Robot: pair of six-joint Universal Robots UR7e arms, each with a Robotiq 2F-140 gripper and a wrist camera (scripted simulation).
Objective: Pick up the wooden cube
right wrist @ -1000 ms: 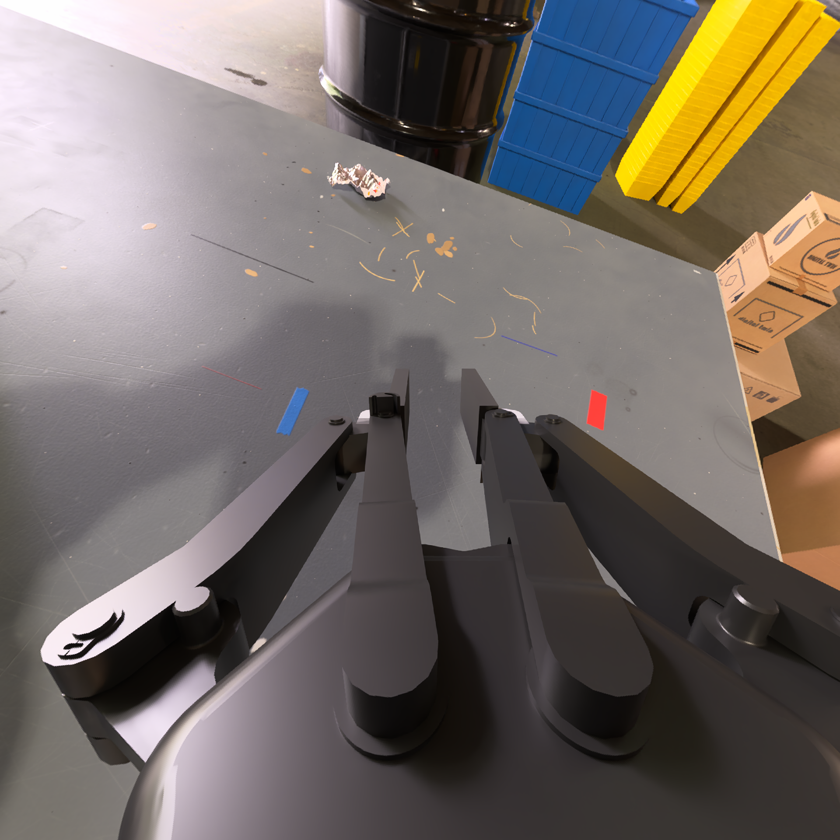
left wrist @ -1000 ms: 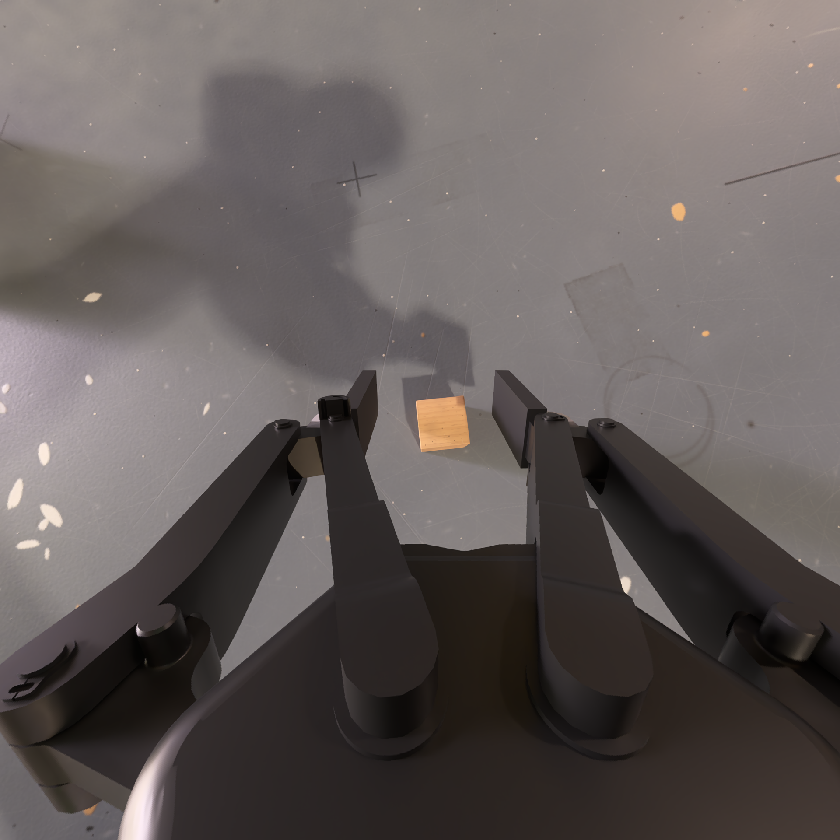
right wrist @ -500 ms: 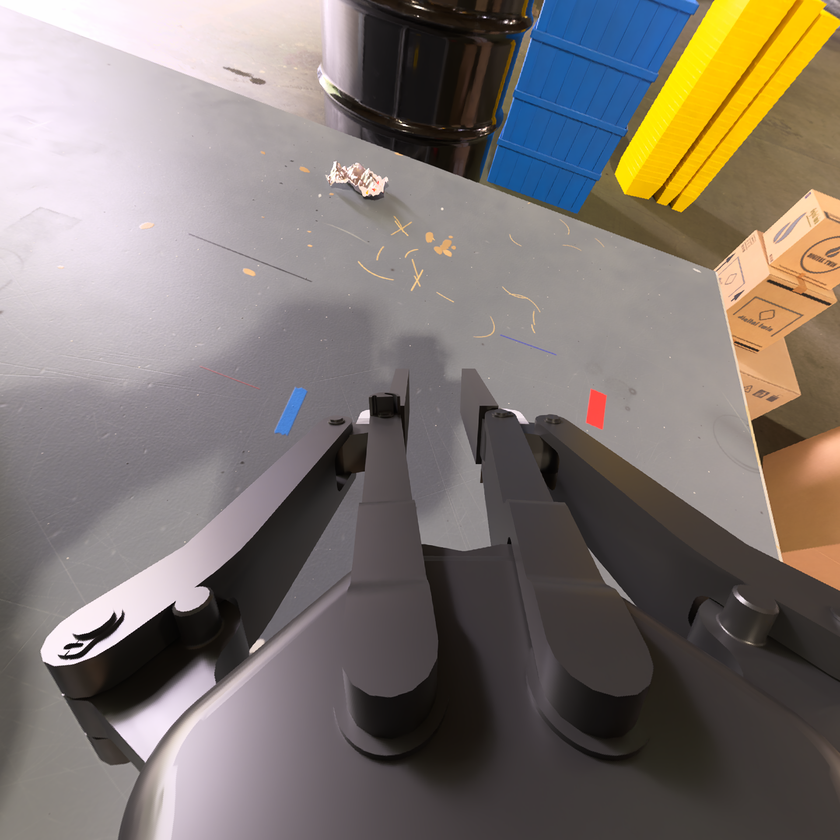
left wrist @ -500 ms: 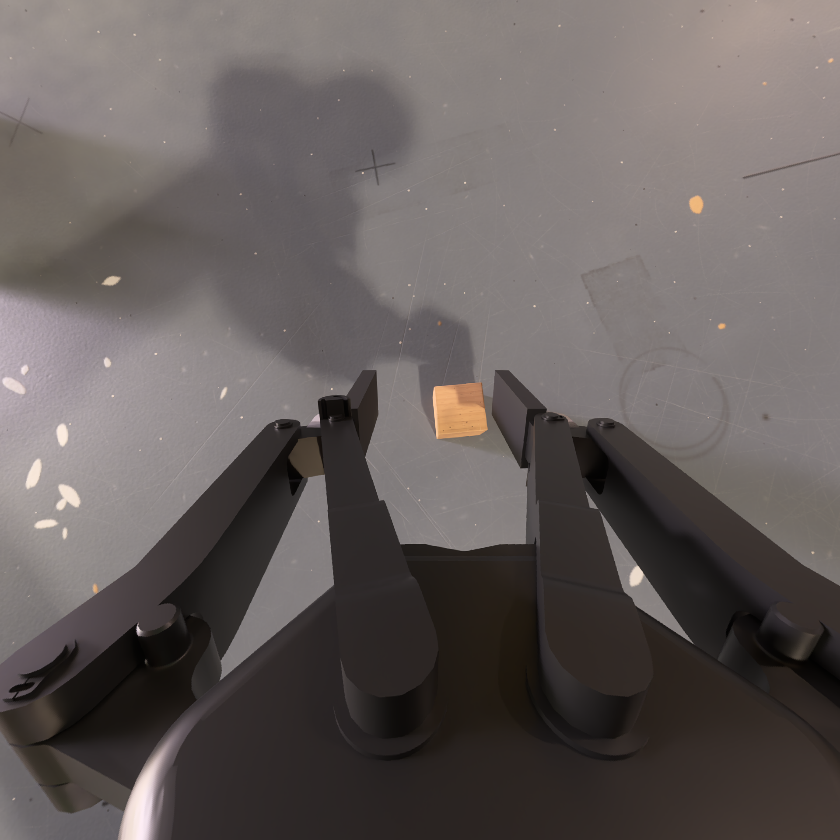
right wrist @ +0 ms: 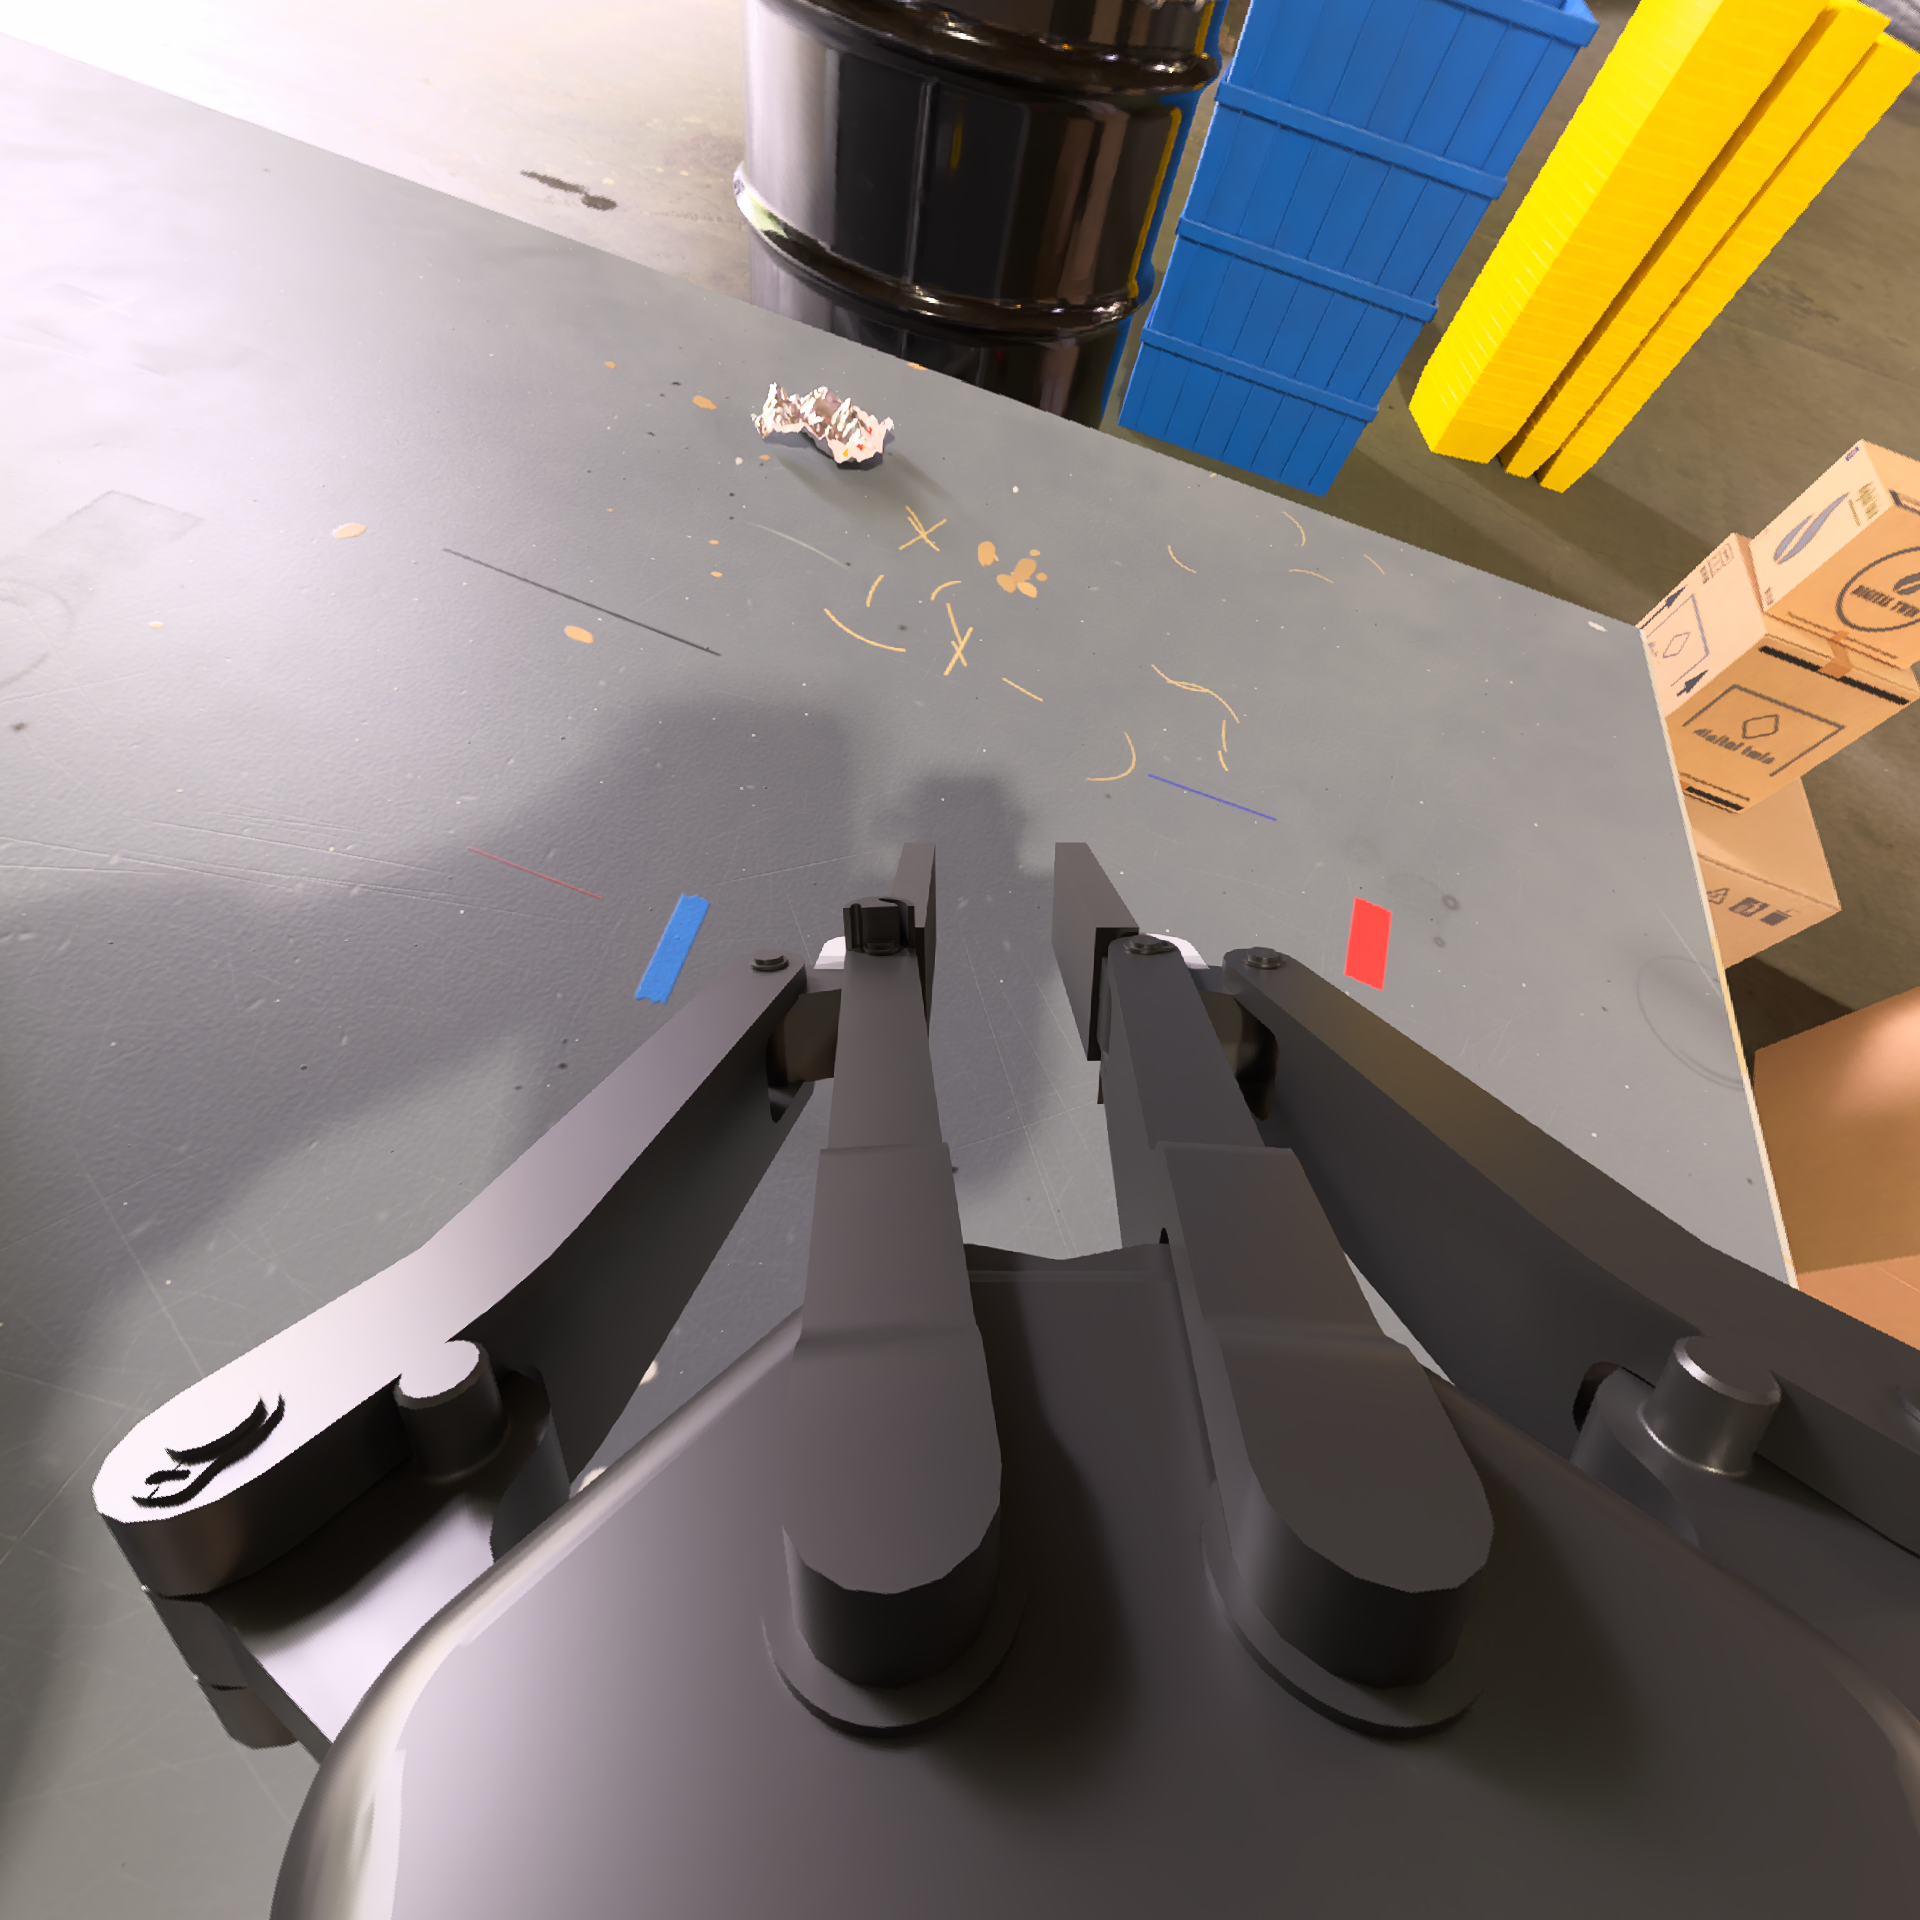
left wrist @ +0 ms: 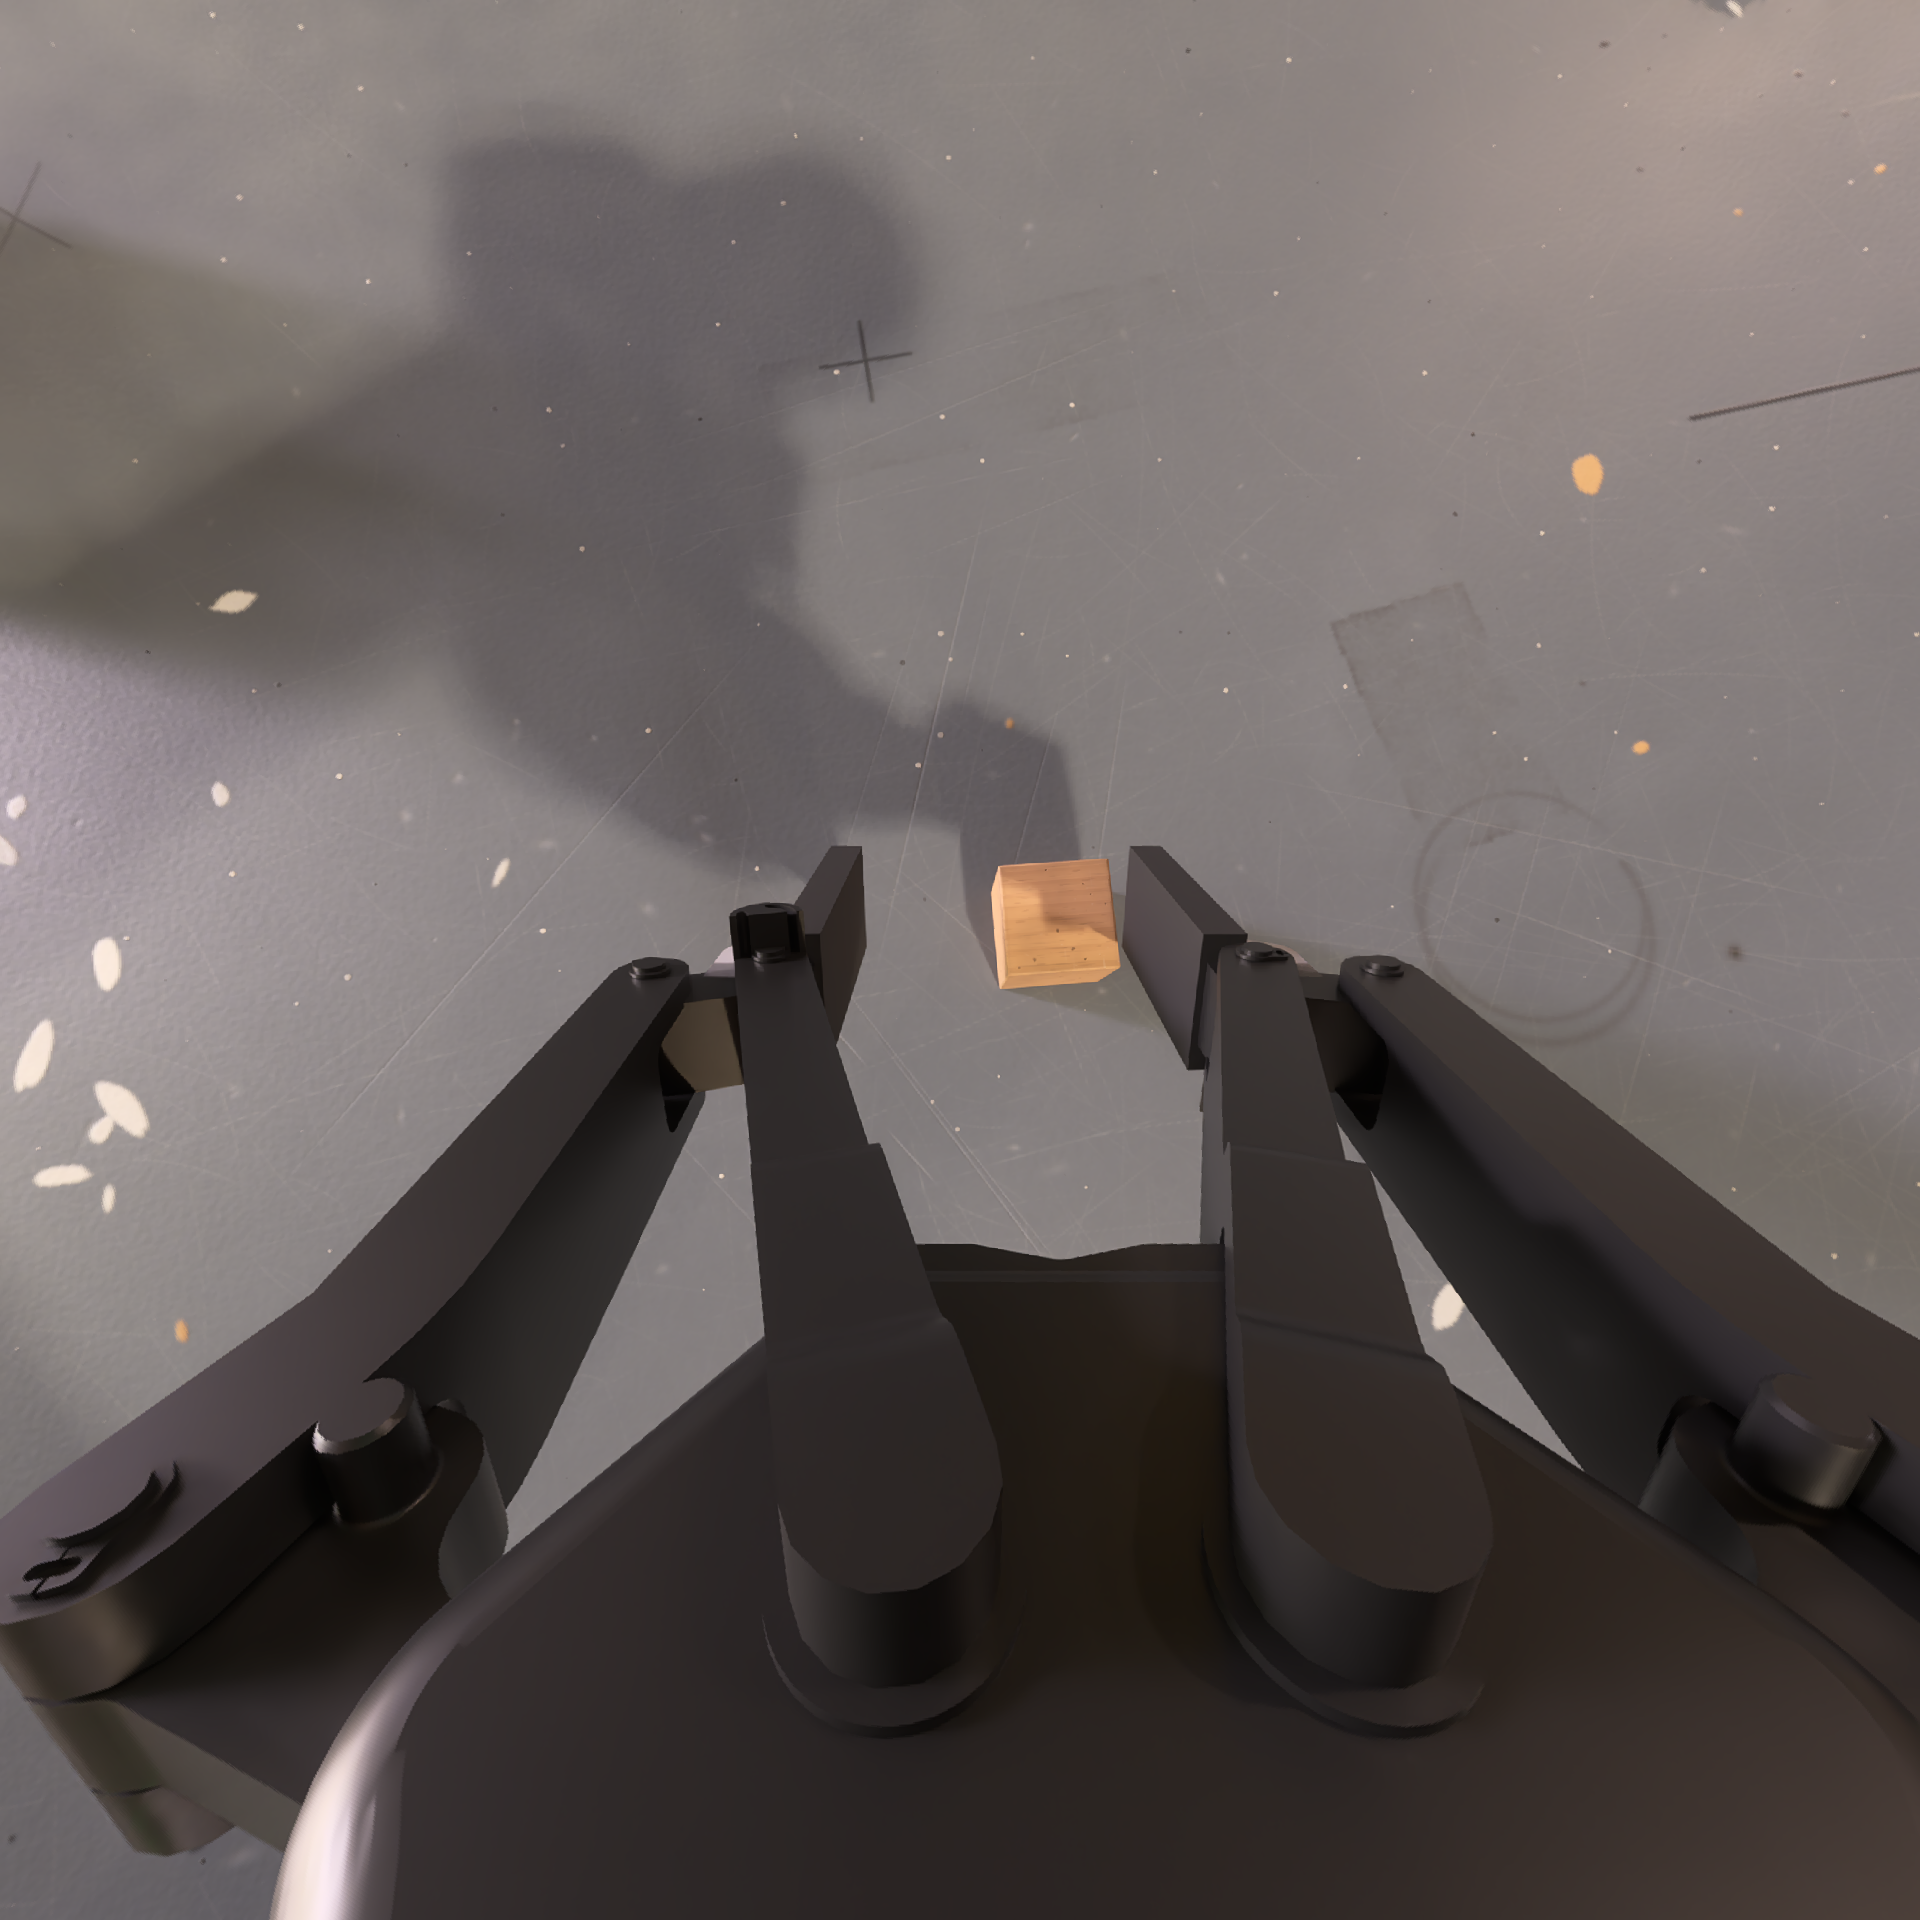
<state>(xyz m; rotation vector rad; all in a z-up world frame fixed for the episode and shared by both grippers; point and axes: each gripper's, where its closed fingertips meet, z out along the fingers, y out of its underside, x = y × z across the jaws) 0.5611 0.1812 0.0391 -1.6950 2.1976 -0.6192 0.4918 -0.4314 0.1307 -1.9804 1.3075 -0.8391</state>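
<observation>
A small light wooden cube [left wrist: 1055,925] rests on the grey table [left wrist: 1299,260]. In the left wrist view my left gripper [left wrist: 992,914] is open, and the cube sits between the fingertips, close to the right pad [left wrist: 1174,935] and well apart from the left pad [left wrist: 840,925]. The gripper's shadow falls on the cube's top. In the right wrist view my right gripper [right wrist: 992,904] hovers over bare table with its fingers apart and nothing between them. The cube does not show in that view.
In the right wrist view a crumpled foil scrap [right wrist: 823,424] lies far ahead, with blue tape [right wrist: 672,948] and red tape [right wrist: 1367,942] beside the fingers. Past the table edge stand a black drum [right wrist: 956,177], blue crates [right wrist: 1320,239], yellow slabs [right wrist: 1662,229] and cardboard boxes [right wrist: 1787,665].
The left gripper has come lower and shifted left over the table, so the cube now sits between its fingertips near the right pad. The right gripper has barely moved.
</observation>
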